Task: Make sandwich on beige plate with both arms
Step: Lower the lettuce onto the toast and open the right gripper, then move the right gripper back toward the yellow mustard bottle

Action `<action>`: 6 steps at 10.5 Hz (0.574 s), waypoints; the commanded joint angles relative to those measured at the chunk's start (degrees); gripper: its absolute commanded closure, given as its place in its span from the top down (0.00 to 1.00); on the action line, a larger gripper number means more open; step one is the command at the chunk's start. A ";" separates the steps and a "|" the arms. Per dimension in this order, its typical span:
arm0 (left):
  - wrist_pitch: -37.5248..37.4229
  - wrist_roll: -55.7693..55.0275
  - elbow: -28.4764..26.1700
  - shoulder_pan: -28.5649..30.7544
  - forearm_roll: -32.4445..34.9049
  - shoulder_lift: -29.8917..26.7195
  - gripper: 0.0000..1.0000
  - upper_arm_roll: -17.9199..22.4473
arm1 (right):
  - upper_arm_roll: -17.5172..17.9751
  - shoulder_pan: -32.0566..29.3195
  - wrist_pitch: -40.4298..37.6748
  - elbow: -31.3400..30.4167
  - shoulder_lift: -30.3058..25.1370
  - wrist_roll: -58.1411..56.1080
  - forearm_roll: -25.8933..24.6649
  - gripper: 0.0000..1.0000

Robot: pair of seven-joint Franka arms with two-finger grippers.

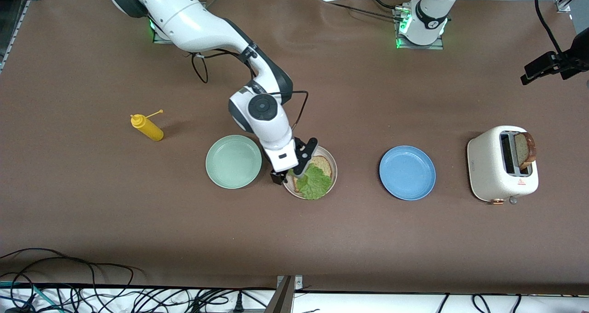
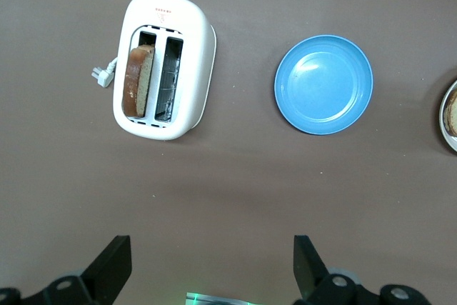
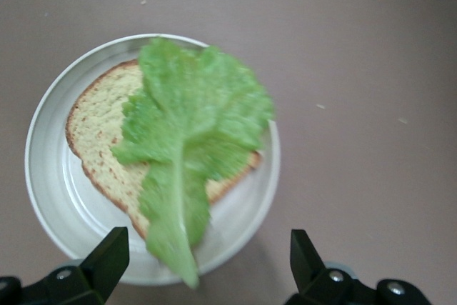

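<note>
- While one bread slice [image 3: 107, 133] and a ruffled lettuce leaf [image 3: 189, 141] already lie on the beige plate [image 3: 46, 176], the sandwich is judged about half built; its top slice is not yet on.
- The right tool [image 1: 287, 170] hangs just over the plate's edge toward the mint-green plate [image 1: 233, 161], its fingers spread wide and holding nothing; the leaf droops past the plate's rim on the side nearer the front camera.
- The beige plate sits mid-desk between the mint-green plate and the blue plate [image 1: 407, 172]; both of those are bare.
- The second bread slice [image 1: 524, 149] stands upright in one slot of the white toaster [image 1: 501, 165], at the left arm's end of the desk [image 1: 414, 239]; fetching it and laying it on the lettuce looks like what remains.
- The left tool [image 2: 207, 266] waits high over the bare desk near the toaster, fingers spread and empty.
- A yellow squeeze bottle [image 1: 147, 128] lies tipped toward the right arm's end of the desk.
</note>
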 commanded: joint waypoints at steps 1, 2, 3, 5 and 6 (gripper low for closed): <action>-1.18 0.24 1.72 0.52 1.15 0.87 1.00 -0.30 | -3.65 -1.10 -13.72 -1.45 -8.80 4.46 1.69 1.00; -1.27 0.24 1.72 0.43 1.15 0.87 1.00 -0.30 | -6.38 -1.19 -18.13 -1.45 -11.62 6.50 1.69 1.00; -1.18 0.24 1.72 0.52 1.15 0.87 1.00 -0.21 | -9.10 -1.19 -23.48 -1.45 -14.52 7.83 1.86 1.00; -1.18 0.24 1.72 0.52 1.15 0.87 1.00 -0.21 | -14.55 -1.19 -34.20 -1.10 -18.92 14.40 1.86 1.00; -1.18 0.32 1.72 0.52 1.15 0.87 1.00 -0.21 | -17.28 -1.19 -37.91 -1.02 -20.16 14.87 1.95 1.00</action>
